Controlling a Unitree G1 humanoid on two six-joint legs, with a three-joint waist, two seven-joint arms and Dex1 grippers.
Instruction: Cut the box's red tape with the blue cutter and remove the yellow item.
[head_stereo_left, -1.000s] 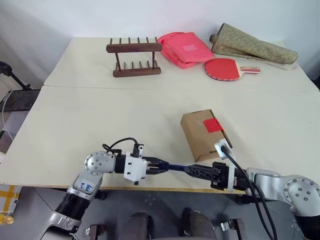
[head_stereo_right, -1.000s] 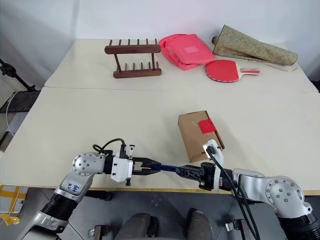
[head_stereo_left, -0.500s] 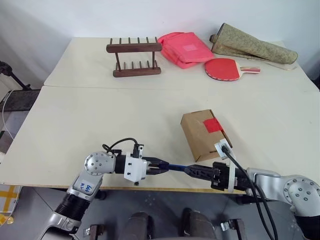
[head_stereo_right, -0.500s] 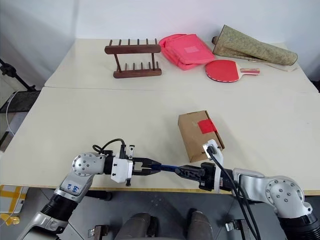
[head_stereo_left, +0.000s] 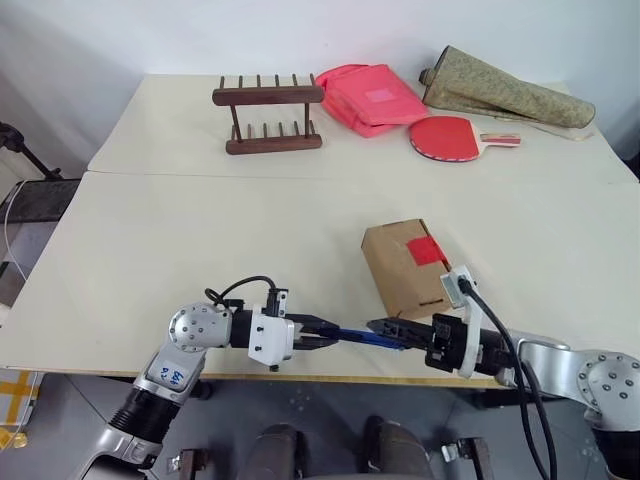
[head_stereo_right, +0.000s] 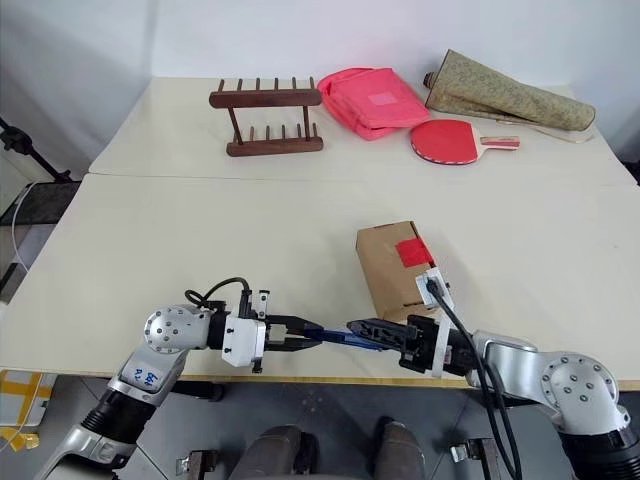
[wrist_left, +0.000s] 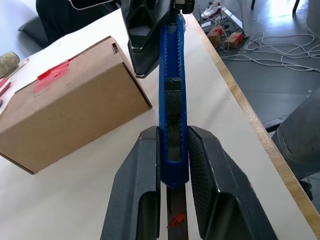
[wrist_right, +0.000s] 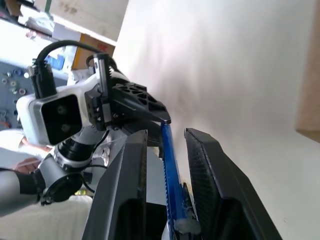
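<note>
At the counter's six-o'clock edge, the left gripper is clenched on one end of the blue cutter, whose other end lies between the right gripper's parted fingers, with the red-taped box just beyond at twelve o'clock.

blue handwritten marks on left arm, not legible
</note>
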